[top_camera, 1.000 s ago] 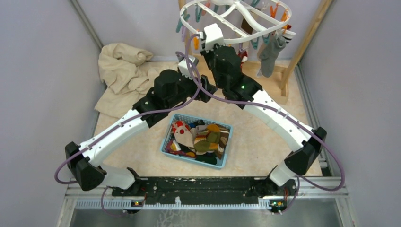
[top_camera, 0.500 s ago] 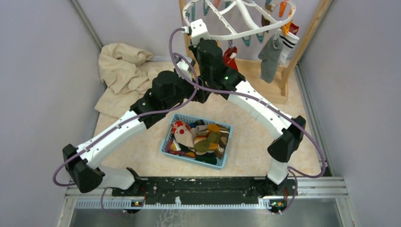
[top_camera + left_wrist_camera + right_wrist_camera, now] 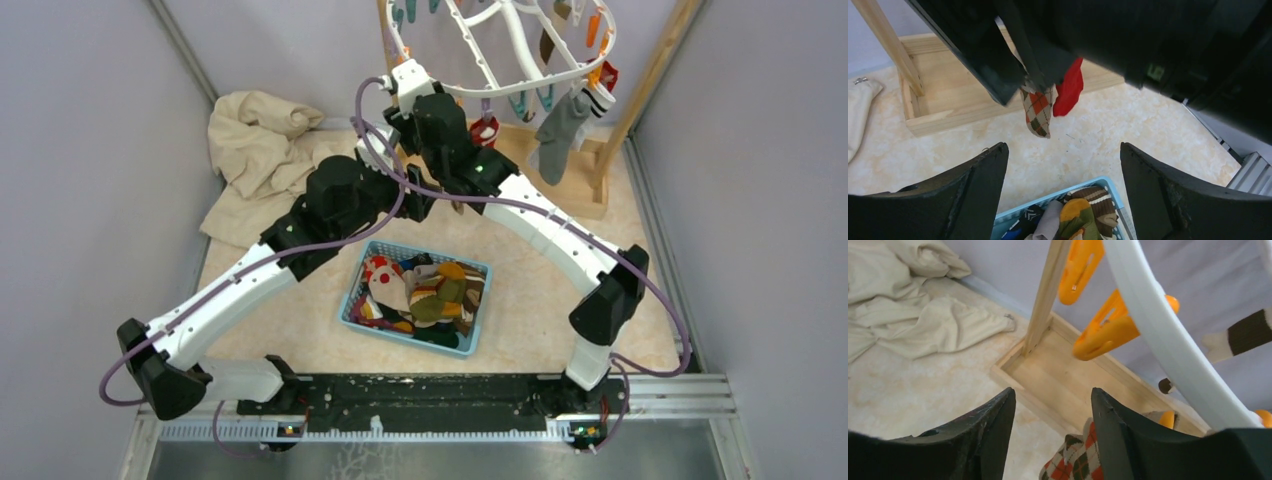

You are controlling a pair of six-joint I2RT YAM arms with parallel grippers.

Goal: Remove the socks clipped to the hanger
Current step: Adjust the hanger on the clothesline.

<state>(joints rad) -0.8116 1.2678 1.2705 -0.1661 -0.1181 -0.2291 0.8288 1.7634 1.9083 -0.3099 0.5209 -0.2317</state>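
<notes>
A: Checking the left gripper (image 3: 1063,150): state?
B: Jaws fully spread, empty. Basket (image 3: 1100,181) of socks (image 3: 1088,205) just below it; argyle sock (image 3: 1038,112) and red sock (image 3: 1068,90) farther ahead.
A: Right gripper (image 3: 1053,392)?
B: Jaws partly spread, clamping nothing. Argyle sock low between its fingers, contact cannot be told; hanger (image 3: 1158,335) ring with orange clips (image 3: 1103,332) ahead to the right, striped sock (image 3: 1245,332) beyond.

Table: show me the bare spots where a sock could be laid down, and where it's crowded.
Bare table lies either side of the blue basket: rightward up to the right arm, leftward up to the left arm. Crowded: the back middle, where both arms cross under the hanger and hanging socks; the beige cloth fills the back left.
</notes>
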